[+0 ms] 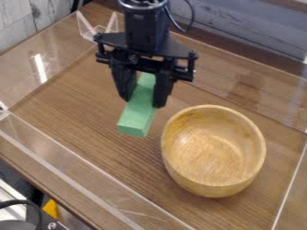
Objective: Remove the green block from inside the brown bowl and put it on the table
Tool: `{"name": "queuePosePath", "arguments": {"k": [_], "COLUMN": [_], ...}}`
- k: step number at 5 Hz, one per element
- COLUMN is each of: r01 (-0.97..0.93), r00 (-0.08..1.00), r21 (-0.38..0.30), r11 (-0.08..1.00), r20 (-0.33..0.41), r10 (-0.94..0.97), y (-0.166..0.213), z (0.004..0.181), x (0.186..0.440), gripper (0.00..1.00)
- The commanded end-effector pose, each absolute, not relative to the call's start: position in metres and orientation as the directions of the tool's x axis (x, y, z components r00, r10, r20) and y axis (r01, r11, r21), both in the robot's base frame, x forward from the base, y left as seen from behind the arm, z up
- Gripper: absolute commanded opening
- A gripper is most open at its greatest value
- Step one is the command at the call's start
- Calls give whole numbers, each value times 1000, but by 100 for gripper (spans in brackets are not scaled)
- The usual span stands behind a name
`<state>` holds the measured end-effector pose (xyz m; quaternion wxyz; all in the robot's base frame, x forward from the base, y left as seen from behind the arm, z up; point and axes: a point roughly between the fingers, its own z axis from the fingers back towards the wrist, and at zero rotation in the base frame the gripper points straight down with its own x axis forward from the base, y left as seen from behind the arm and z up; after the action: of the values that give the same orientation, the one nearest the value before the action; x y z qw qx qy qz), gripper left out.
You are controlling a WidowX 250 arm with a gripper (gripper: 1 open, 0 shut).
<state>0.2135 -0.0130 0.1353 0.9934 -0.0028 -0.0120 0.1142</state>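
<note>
Along the left side, the table [72, 108] lies bare inside its clear walls [60, 171], so there is room to set something down. Just right of that bare patch, the gripper [146, 85] points down with its jaws closed on the upper end of the green block [140, 110], which hangs tilted in the air, its lower end nearest the wood but apparently not touching it. To the right sits the brown bowl [214, 148], empty now, its rim close to the block's lower end. The step in hand looks like the placing. To do it well, lower the block straight down onto the bare wood to the left of the bowl, keeping clear of the rim, and open the jaws only once its lower end rests on the table, so that it tips flat rather than drops.
</note>
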Motion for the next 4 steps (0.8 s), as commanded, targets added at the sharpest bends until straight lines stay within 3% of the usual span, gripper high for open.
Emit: {"name": "queuePosePath", "arguments": {"k": [1,4], "r01": [-198,-152], "r00": [979,985], "r21": [2,41], "r11": [980,987], "r20": [58,91], "r10": [198,148], "y": [-18,-16], "z": [134,122], "x": [220,230], "gripper": [0,0]}}
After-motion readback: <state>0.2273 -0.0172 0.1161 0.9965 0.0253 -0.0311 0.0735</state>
